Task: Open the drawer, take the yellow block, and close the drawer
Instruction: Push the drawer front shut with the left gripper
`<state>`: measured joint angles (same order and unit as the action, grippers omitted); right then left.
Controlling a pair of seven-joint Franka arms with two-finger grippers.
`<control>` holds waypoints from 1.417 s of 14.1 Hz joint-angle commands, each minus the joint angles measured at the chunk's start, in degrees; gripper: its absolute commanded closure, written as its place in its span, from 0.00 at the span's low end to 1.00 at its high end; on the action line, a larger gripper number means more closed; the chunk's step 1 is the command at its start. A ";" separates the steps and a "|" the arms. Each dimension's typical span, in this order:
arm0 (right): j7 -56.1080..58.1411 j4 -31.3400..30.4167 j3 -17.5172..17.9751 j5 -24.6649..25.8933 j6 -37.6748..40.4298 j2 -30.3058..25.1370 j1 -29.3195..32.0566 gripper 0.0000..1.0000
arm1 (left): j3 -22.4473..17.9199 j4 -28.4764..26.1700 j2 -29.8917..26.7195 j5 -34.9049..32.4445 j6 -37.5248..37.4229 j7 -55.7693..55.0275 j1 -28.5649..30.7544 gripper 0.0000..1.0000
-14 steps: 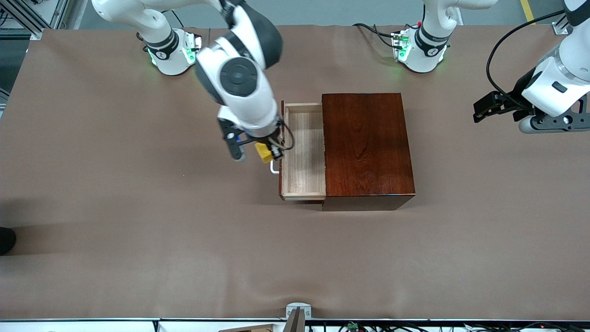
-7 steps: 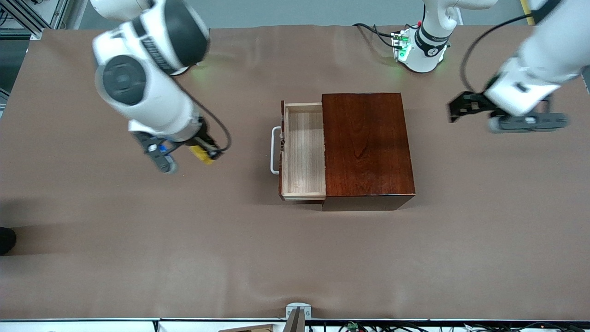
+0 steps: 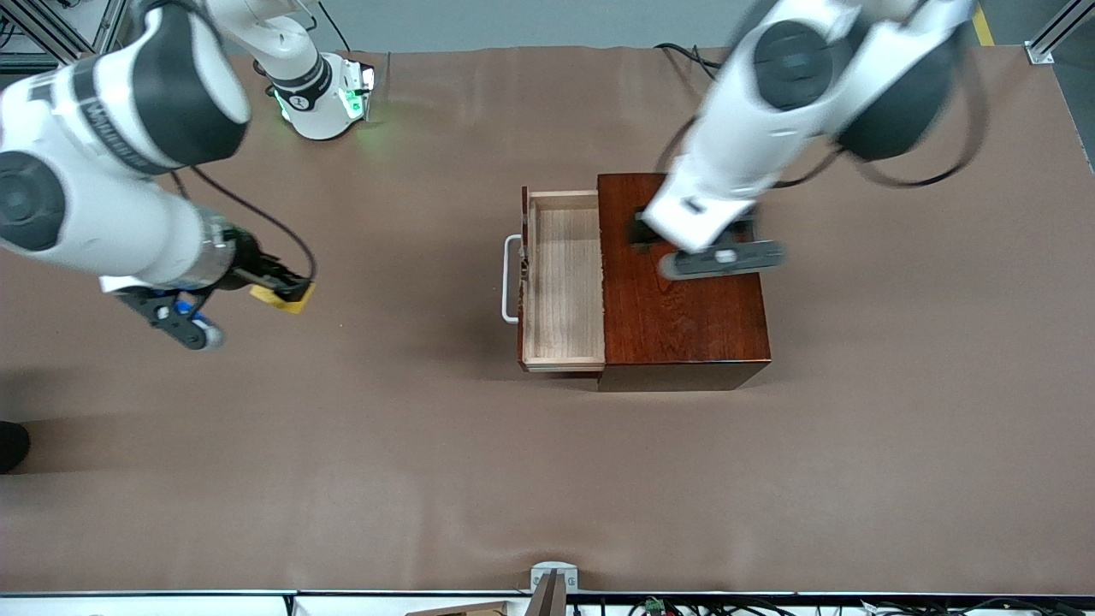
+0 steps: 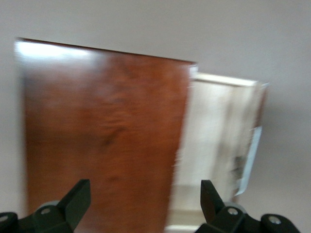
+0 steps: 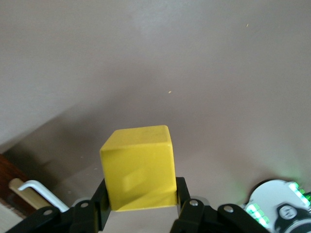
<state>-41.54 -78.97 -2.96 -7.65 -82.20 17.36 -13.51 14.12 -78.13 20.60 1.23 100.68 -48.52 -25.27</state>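
Holding the yellow block (image 3: 282, 297) clamped between its two fingers, the right gripper (image 3: 272, 295) hangs over bare brown table covering (image 3: 342, 479) toward the right arm's end of the table, well apart from the box. In the right wrist view the yellow block (image 5: 139, 167) sits square between the dark fingers (image 5: 182, 191), pinched on two of its sides, with table cloth under it. The white handle (image 5: 36, 190) shows at one corner of that view, the right arm's base (image 5: 279, 206) with its green lights at another. The drawer (image 3: 560, 282) stands pulled out of the dark reddish-brown box (image 3: 680, 278), toward the right arm's end; its pale wood floor shows, and its white U-shaped handle (image 3: 511, 279) is out front, touched by neither gripper. The left gripper (image 3: 637, 229) is over the top of the box, near the edge where the drawer comes out; the arm is blurred in the front view. In the left wrist view its fingers (image 4: 75, 199) stand wide apart, holding nothing, with the box top (image 4: 104, 136) and the open drawer (image 4: 218, 145) below them, both blurred. The right arm's base (image 3: 321, 94) shows at the top of the front view.
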 commanded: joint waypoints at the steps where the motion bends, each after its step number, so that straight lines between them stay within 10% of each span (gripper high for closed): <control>1: 9.07 -5.30 1.12 -0.08 -0.41 -2.60 4.35 1.00 | -0.58 5.71 7.76 -1.05 8.69 -14.88 -6.17 0.00; 10: 24.49 -17.10 1.03 0.62 -8.59 -1.98 11.57 1.00 | -17.45 12.13 26.23 -0.88 34.83 -51.73 -30.71 0.00; 20: 32.74 -32.02 0.94 2.72 -23.95 -1.89 14.03 1.00 | -22.64 11.60 28.18 -1.05 22.90 -63.19 -33.61 0.00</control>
<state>-10.56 -107.95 -2.98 -6.16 -103.58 16.97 -1.12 -6.71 -68.07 48.41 1.21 127.30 -110.76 -58.37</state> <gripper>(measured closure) 0.441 0.000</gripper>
